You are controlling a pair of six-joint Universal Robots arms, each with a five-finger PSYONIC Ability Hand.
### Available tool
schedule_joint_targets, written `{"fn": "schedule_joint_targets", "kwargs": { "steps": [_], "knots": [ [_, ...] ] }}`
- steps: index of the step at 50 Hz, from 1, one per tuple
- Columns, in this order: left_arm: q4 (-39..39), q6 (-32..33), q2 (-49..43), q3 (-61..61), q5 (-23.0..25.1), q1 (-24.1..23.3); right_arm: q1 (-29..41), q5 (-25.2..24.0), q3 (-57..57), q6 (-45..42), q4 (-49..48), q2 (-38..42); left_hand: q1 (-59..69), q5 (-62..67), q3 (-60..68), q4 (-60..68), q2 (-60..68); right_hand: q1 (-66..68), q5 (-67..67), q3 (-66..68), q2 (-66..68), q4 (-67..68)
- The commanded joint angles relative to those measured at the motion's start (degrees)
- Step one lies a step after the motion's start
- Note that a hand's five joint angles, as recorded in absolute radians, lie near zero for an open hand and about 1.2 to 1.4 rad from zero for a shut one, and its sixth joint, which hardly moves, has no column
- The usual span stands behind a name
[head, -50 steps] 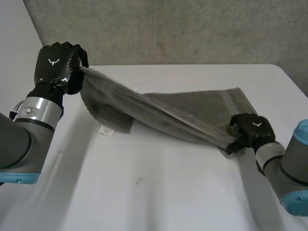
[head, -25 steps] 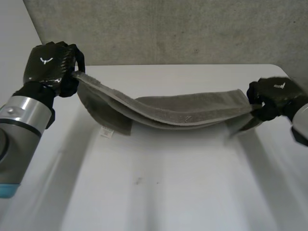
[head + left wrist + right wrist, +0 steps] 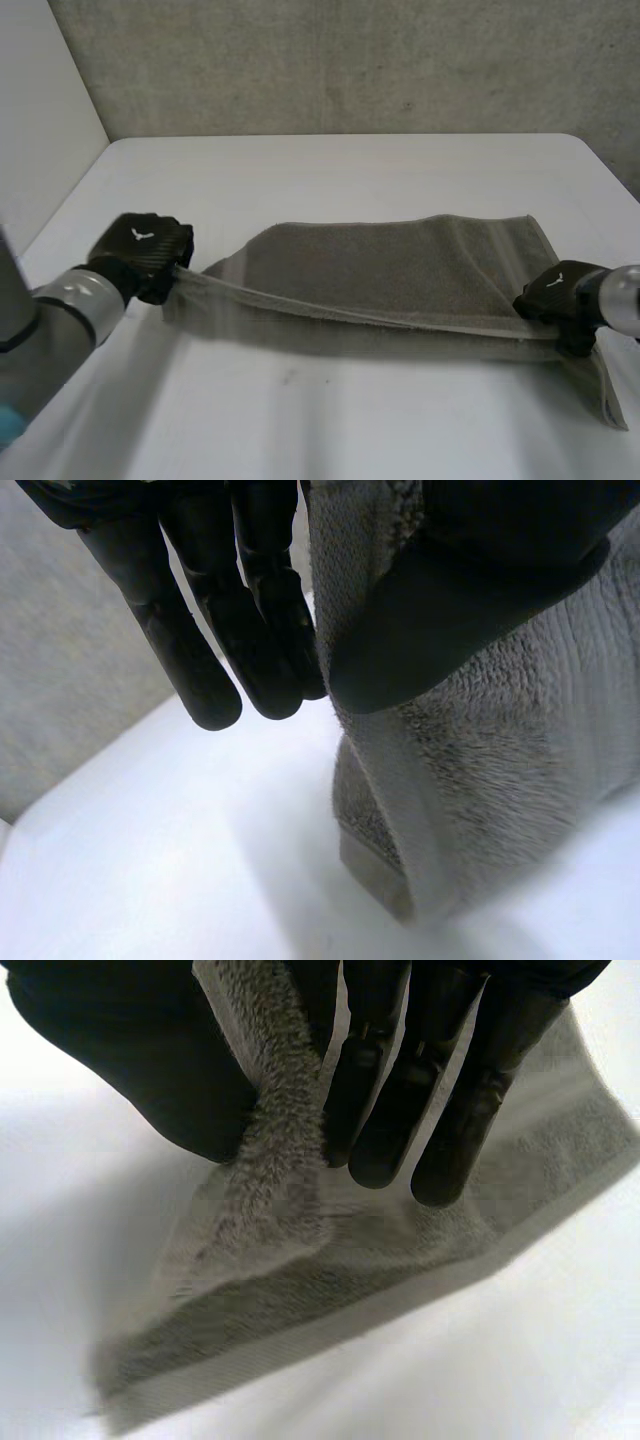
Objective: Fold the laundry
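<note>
Left wrist view: the left hand's [image 3: 250, 600] thumb [image 3: 450, 590] masked the part of the towel [image 3: 480, 770] pinched against the fingers [image 3: 200, 670]. The cloth ran past the picture's edge, so its extent could not be determined.

Right wrist view: the towel corner passed out of sight between the right hand's [image 3: 420, 1080] thumb and fingers.

Head view: both hands presented their backs, concealing the fingers and the held corners. Both arms were cut off at the edges. The towel's upper fold hid its lower layer.
</note>
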Motion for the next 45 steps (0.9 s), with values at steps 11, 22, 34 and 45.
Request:
{"fn": "schedule_joint_targets", "kwargs": {
  "steps": [11,22,34,45],
  "knots": [
    [23.14,-3.29,-12.65,45.16,-3.14,-2.08,9.81,6.17,-26.62,-2.52,-48.84,2.2,11.65,10.42,10.26,10.24,10.2,23.51,13.99,11.99,12.54,11.72],
    [29.07,-10.15,-9.04,34.15,-2.97,-0.86,9.46,-4.2,-17.75,-1.29,-48.32,-2.74,11.65,10.42,10.26,10.24,10.2,23.51,13.99,11.99,12.54,11.72],
    [33.55,-10.07,-8.42,7.66,-1.65,2.31,6.3,-16.69,-10.19,-2.08,-24.57,7.44,11.65,10.42,10.26,10.24,10.2,23.51,13.99,11.99,12.54,11.72],
    [38.3,-9.89,-9.92,-3.41,-0.86,4.33,5.42,-15.99,-4.12,-0.16,-24.47,16.16,11.65,10.42,10.26,10.24,10.2,-6.27,-15.79,-17.79,-17.24,-18.06]
  ]
}}
